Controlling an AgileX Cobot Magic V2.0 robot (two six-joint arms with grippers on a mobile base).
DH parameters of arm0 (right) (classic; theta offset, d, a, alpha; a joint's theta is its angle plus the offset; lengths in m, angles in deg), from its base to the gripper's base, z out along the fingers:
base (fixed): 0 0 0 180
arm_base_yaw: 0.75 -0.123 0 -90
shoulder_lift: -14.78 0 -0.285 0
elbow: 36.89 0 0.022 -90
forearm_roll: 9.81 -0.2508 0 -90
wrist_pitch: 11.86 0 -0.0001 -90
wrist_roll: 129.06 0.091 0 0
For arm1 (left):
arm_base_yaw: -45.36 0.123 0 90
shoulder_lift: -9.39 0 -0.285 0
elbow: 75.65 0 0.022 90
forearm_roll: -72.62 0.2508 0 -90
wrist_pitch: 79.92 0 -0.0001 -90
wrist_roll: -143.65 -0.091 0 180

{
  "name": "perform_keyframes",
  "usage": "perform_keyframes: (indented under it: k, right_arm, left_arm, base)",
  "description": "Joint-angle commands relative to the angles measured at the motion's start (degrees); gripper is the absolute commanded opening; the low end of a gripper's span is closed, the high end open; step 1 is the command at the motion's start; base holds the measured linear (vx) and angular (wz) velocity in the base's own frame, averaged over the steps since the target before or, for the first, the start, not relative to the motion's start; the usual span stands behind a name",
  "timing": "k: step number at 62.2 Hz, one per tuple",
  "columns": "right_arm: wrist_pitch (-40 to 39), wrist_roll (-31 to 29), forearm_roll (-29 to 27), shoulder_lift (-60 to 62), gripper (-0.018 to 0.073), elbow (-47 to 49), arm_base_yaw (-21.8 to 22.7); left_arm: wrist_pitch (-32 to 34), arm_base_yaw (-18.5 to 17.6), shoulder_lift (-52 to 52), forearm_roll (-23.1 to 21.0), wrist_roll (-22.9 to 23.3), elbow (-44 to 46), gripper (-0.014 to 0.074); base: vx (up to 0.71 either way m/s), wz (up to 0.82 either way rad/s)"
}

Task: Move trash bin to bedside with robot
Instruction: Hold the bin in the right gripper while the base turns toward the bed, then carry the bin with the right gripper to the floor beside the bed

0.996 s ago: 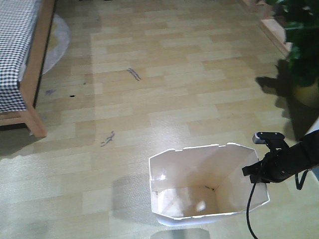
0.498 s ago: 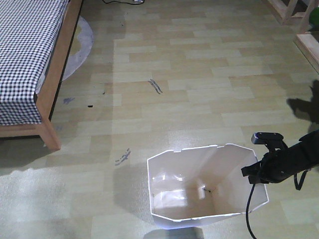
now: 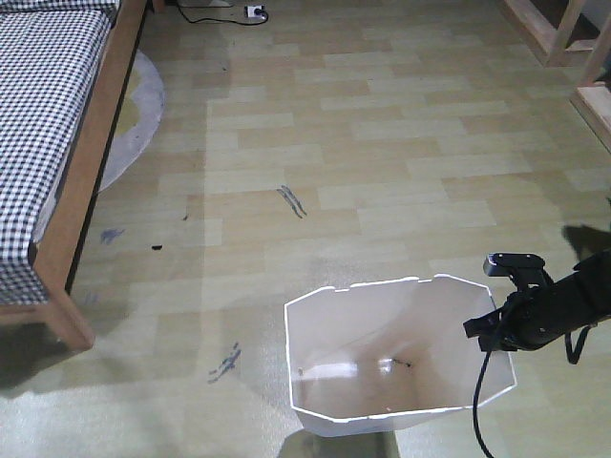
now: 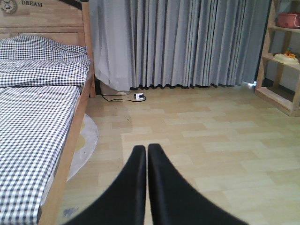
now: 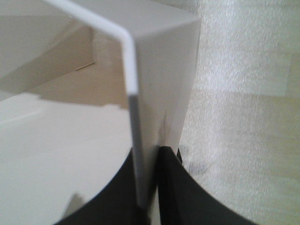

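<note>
Viewing from its wrist shows right gripper (image 5: 148, 157) pinching trash bin (image 5: 164, 61).

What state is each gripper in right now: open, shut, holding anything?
Left gripper: shut, holding nothing.
Right gripper: shut on the trash bin wall.

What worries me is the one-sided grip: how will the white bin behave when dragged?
Probably light: the trash bin looks thin-walled and nearly empty. The wall pinched by the right gripper may flex. Held at one rim side and tapering downward, it could tilt or swivel on the smooth floor.
</note>
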Motion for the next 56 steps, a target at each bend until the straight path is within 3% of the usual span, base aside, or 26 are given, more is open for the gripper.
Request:
perform_keyframes:
  k: [1, 56]
  right_arm:
    - [7.9, 0.1, -2.2, 4.1, -0.0006, 0.7, 0.1]
    - [7.8, 0.1, -2.2, 4.1, -0.0006, 0.7, 0.1]
  left_arm:
    - [4.5, -0.3, 0.6, -0.2, 0.5, -1.6, -0.0006]
    - [4.5, -0.3, 0.6, -0.2, 0.5, -1.6, -0.0006]
  base:
    - [0.43, -0.01]
    - [0.44, 0.07]
